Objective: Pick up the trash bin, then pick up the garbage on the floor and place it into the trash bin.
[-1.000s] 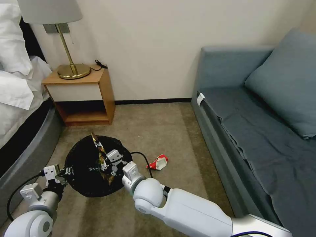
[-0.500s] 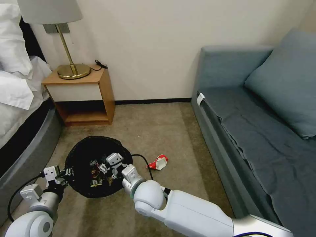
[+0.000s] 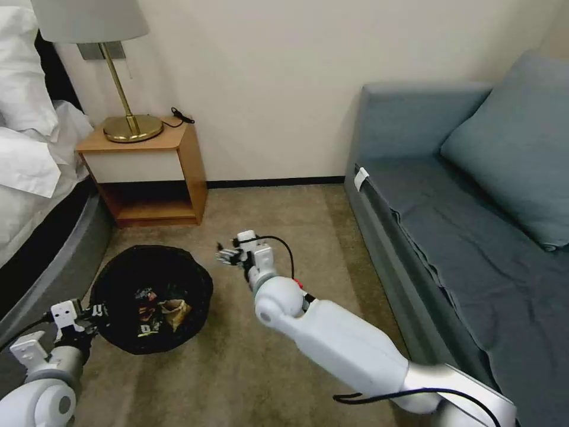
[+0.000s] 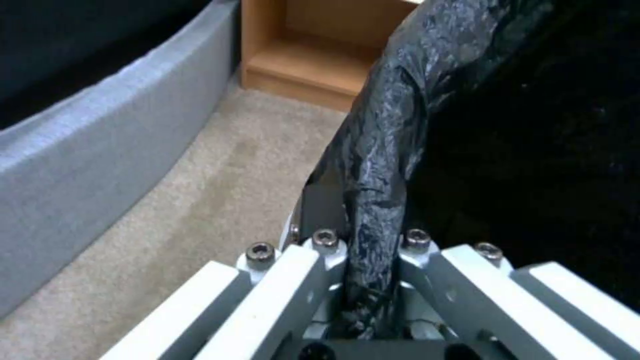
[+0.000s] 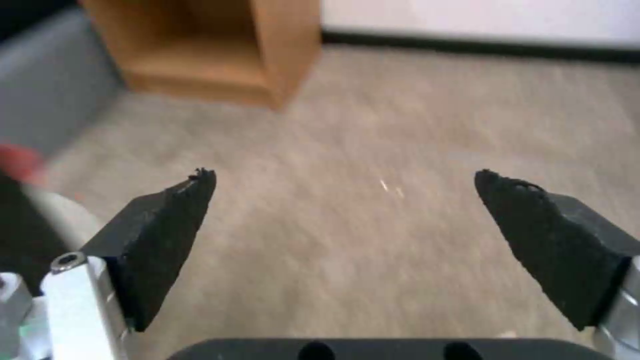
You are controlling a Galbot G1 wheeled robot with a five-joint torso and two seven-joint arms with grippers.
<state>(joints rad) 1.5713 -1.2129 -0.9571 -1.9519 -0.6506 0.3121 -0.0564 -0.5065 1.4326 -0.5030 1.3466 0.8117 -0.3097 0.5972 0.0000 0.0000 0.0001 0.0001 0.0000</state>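
Holding the trash bin point(image 3: 118, 338) by its bag-lined rim, left gripper point(image 4: 363, 250) clamped; several garbage pieces point(image 3: 157, 311) lie inside — right gripper point(image 5: 347, 220) spread, empty, over carpet — collection seemingly near done.

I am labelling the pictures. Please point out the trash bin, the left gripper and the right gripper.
trash bin point(image 3: 118, 279): head view, far rim.
left gripper point(image 4: 365, 280): left wrist view, where it clamps the bag-covered rim.
right gripper point(image 5: 347, 225): right wrist view, gap between open fingertips.
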